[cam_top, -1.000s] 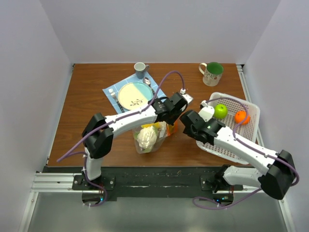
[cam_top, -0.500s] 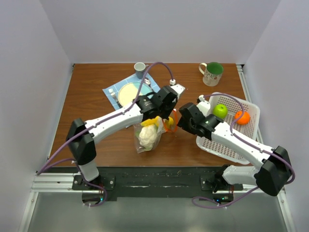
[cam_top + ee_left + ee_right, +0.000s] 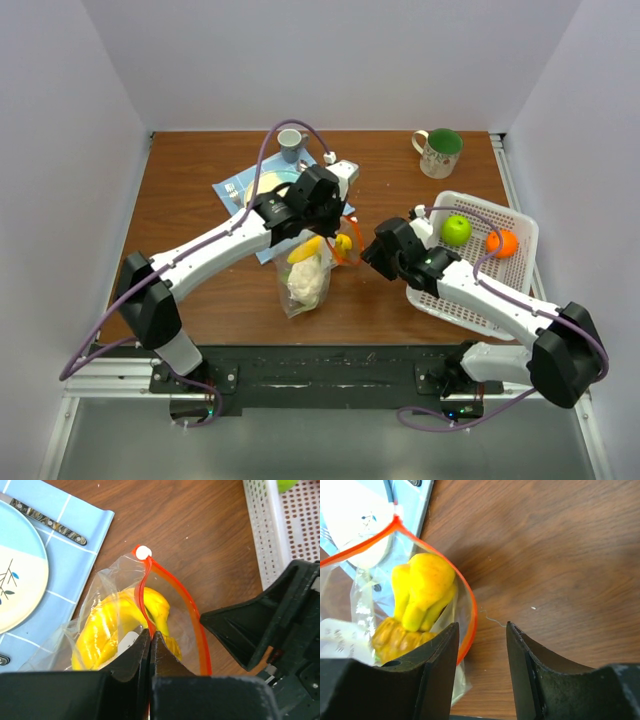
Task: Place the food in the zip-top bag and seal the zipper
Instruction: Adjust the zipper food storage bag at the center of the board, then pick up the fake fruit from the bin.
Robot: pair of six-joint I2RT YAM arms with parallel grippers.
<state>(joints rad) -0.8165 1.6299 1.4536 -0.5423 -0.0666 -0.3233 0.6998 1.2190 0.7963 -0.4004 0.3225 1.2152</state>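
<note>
At mid-table the left gripper (image 3: 150, 634) pinched shut on the zipper (image 3: 172, 590), holding the zip-top bag (image 3: 305, 285) open over the banana (image 3: 422, 590). The right gripper (image 3: 481, 632) hung half open and empty just right of the bag. The rim needed holding taut while the right moved in to grip the zipper strip.

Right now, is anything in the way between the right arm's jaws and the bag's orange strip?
Nothing visible does. The open right jaws face the zipper directly, over the wooden table. The left jaws pinch the strip's other side, out of the way.
</note>
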